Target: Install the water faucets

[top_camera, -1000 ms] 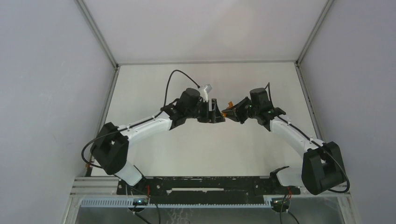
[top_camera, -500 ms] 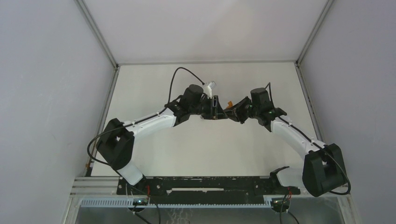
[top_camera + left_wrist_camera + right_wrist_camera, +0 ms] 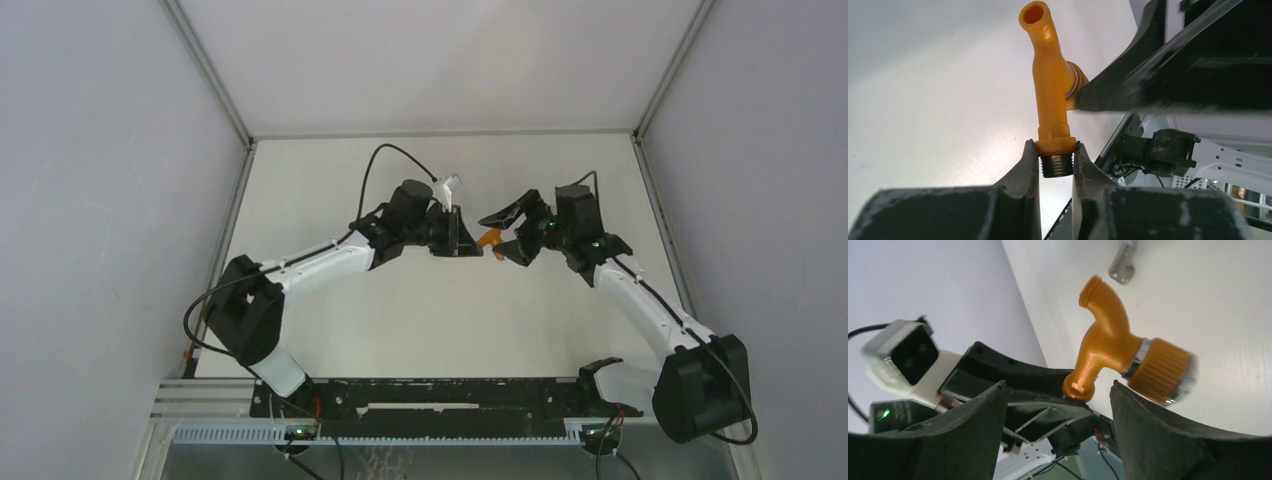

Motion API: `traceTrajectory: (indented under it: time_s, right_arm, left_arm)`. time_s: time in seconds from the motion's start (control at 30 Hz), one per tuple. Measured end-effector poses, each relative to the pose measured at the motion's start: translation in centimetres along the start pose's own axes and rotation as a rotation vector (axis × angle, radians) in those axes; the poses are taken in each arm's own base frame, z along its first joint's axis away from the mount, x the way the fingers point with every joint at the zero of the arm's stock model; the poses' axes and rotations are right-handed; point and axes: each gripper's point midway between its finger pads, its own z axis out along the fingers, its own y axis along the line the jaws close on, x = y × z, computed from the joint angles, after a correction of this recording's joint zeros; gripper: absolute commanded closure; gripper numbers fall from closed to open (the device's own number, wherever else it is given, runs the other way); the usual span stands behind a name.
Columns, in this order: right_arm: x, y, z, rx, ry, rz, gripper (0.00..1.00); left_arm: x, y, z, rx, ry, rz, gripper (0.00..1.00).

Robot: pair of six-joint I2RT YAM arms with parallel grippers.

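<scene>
Centrally, we see the left gripper [image 3: 1056, 152] clamped on the dark threaded end of the orange tap body [image 3: 1050, 85], its spout pointing away from that gripper. The right gripper [image 3: 1058, 387] gapes wide, its jaws either side of the tap's lower end. A grey metal fitting [image 3: 1122, 264] lies on the table [image 3: 1208, 300] beyond.

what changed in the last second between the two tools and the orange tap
The right tool opened wide, released the orange tap and rose a little. The left tool moved in and now clamps its dark threaded end. The tap stayed in about the same spot.
</scene>
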Motion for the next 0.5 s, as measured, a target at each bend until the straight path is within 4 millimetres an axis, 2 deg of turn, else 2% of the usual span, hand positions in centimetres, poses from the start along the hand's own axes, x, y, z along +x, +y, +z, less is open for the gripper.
traceTrajectory:
  time_s: [0.1,0.23,0.37,0.5]
  right_arm:
    - [-1.5,1.2,-2.5,-0.086,-0.011,-0.06,0.19]
    - [-3.1,2.1,-5.4,-0.193,-0.006,-0.156,0.18]
    - [-2.0,2.8,-7.2,-0.291,0.062,-0.301,0.17]
    - [0.2,4.5,-8.6,-0.422,0.145,-0.445,0.13]
  left_arm:
    - [-0.5,0.1,-1.4,-0.005,-0.006,0.035,1.0]
    - [-2.0,-0.9,-4.7,0.03,-0.04,0.123,1.0]
    - [-2.3,-2.5,-8.4,0.081,-0.055,0.29,1.0]
    - [-0.7,-3.9,-11.2,0.134,-0.015,0.462,1.0]
